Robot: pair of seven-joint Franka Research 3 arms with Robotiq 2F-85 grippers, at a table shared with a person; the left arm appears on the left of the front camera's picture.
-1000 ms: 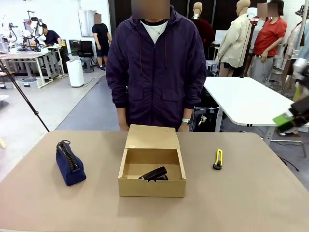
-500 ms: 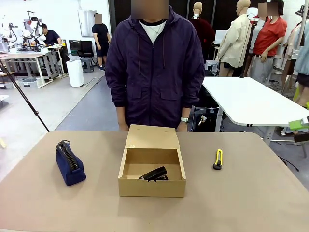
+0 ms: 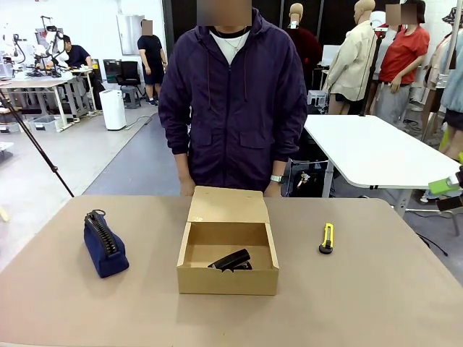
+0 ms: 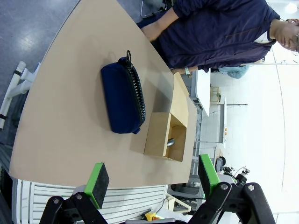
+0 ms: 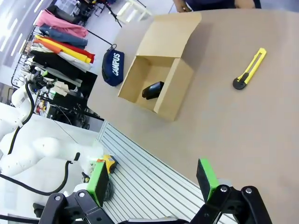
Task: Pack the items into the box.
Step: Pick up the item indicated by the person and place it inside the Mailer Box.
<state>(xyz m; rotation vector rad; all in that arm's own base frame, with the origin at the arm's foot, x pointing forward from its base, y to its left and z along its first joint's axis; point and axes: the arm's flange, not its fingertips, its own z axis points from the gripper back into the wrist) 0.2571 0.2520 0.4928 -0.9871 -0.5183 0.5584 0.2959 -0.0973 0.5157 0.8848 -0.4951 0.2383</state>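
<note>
Jaws, left and right, stand wide apart, empty.

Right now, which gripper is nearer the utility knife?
Right. The right gripper hovers at the table's right side by the utility knife; left gripper at the left side, beyond the CAMPUS pouch.

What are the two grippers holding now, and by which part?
Nothing. The left gripper and the right gripper are both open and empty; the pouch and the knife lie free on the table.

The navy pouch [image 5: 113,68] reads "CAMPUS" in white.
</note>
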